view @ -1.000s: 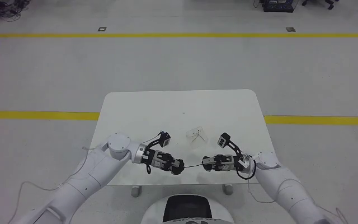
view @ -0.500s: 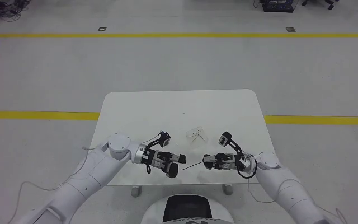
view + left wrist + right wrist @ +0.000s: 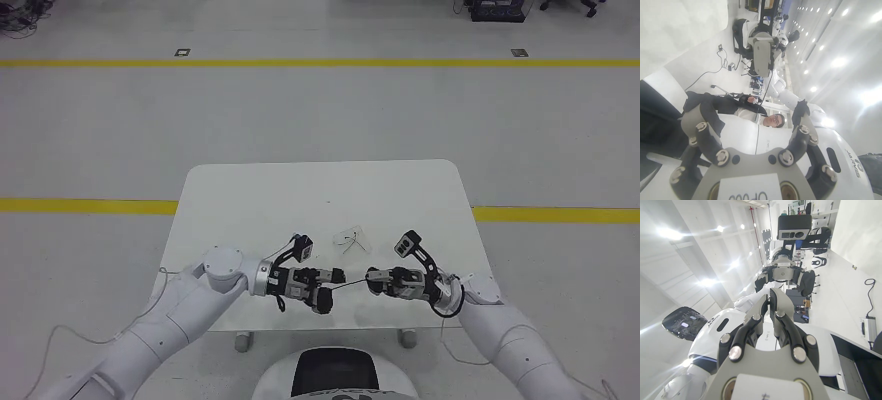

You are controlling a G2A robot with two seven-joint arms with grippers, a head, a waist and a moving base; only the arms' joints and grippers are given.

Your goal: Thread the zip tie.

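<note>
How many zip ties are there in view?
1 for sure: a black zip tie between the left gripper and the right gripper, above the table. A small pale thing on the table behind it may be another; too small to tell.

Tight between left gripper (image 3: 328, 291) and right gripper (image 3: 373, 281), tip toward tip over the near part of the table (image 3: 300, 195). Leaves only a short gap, crossed by the thin zip tie (image 3: 352, 286). Just beyond that gap, a small pale tangle (image 3: 350, 238) on the tabletop, in the way of a straight pass forward. Wide room over the far half and toward both side edges. Some room between the spread left jaws, next to none between the pinched right ones.
</note>
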